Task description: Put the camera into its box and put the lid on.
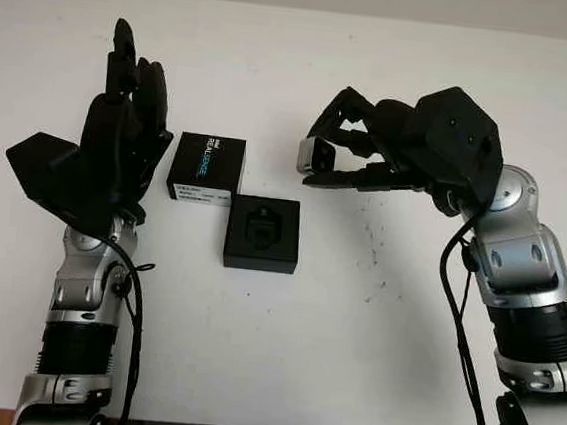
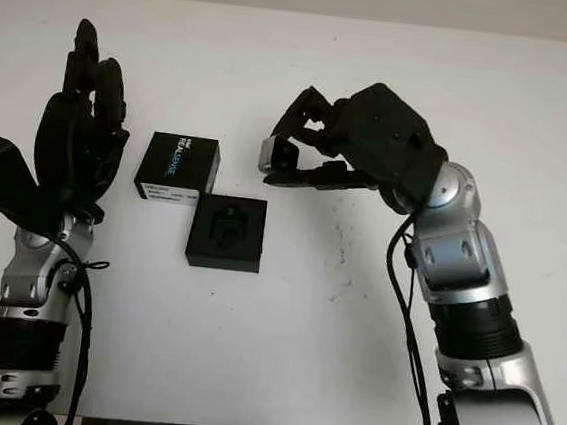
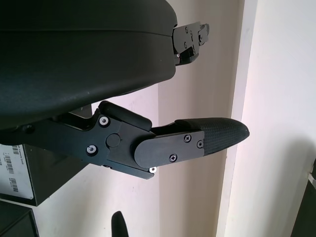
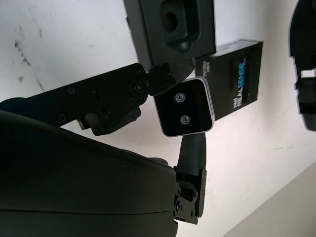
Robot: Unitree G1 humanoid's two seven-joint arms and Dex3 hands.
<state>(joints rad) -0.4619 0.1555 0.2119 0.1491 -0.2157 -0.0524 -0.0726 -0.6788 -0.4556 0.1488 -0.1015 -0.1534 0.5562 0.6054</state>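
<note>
Right hand (image 1: 341, 160) holds the small camera (image 1: 316, 155) up in the air.
The camera is pinched in its fingertips, just past the open box (image 1: 263, 234) on the table (image 1: 279, 363). Lid (image 1: 205, 168) sits beside the box. Left hand (image 1: 119, 146) is open, w/ nothing in it, near the lid.

counter (image 1: 350, 360): white, matt, faint dark scuffs | box (image 1: 262, 234): matt black, moulded insert | lid (image 1: 206, 168): black card, slight sheen, white paper label on side | camera (image 4: 184, 107): glossy black face, silver metal-look rim | right hand (image 1: 334, 157): matt black plastic, textured fingertip pads | forearms: brushed silver metal
</note>
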